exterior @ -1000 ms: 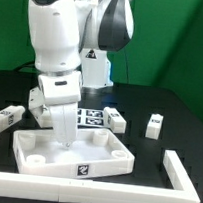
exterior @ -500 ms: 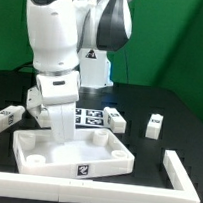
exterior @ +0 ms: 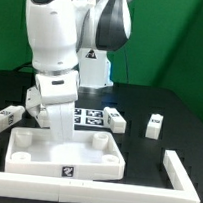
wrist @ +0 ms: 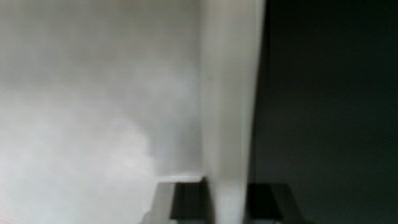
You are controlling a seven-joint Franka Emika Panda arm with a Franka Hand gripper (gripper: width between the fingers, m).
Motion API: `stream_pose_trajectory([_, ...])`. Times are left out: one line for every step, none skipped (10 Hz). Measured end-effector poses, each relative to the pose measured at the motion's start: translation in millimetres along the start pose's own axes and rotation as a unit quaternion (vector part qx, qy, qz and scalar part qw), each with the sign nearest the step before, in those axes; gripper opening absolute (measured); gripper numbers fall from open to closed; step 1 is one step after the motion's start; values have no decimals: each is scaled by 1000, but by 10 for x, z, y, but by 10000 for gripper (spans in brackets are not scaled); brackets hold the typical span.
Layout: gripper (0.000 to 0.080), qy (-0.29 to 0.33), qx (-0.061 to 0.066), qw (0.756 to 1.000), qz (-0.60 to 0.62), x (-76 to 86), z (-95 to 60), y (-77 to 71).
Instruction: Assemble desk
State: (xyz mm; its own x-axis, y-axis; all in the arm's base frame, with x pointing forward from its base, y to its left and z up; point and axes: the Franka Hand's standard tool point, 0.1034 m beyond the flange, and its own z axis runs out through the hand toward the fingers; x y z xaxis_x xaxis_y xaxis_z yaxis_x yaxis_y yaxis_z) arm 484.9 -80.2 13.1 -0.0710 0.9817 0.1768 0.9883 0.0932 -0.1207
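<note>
The white desk top [exterior: 24, 154], a tray with a raised rim and a small tag on its front wall, lies on the black table in the exterior view. My gripper [exterior: 60, 136] reaches down at the tray's far rim and is shut on it. In the wrist view the rim [wrist: 231, 100] runs as a pale strip between my two dark fingers [wrist: 185, 203], with the gripper [wrist: 228, 203] closed around it. Four white block legs with tags lie loose: one at the exterior view's left [exterior: 4, 117], one partly hidden behind my gripper, one by the marker board [exterior: 114, 117] and one at the right [exterior: 154, 125].
The marker board [exterior: 90, 116] lies just behind the tray. A thin white border rail [exterior: 180, 167] runs along the exterior view's right and front edges. The robot's base stands at the back.
The desk top has slid toward the exterior view's left and a little nearer the front, while my gripper at its far rim has stayed in place.
</note>
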Motion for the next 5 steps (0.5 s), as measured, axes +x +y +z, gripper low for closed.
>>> stream_pose_trajectory([68,0,0,1000,0,0,0,0])
stream_pose_trajectory([68,0,0,1000,1,8,0,4])
stream_pose_trajectory([68,-1,-3,999,38,149,-18,94])
stream_pose_trajectory([68,0,-7,999,50,365,-16,231])
stream_pose_trajectory([68,5,-9,998,60,537,35,361])
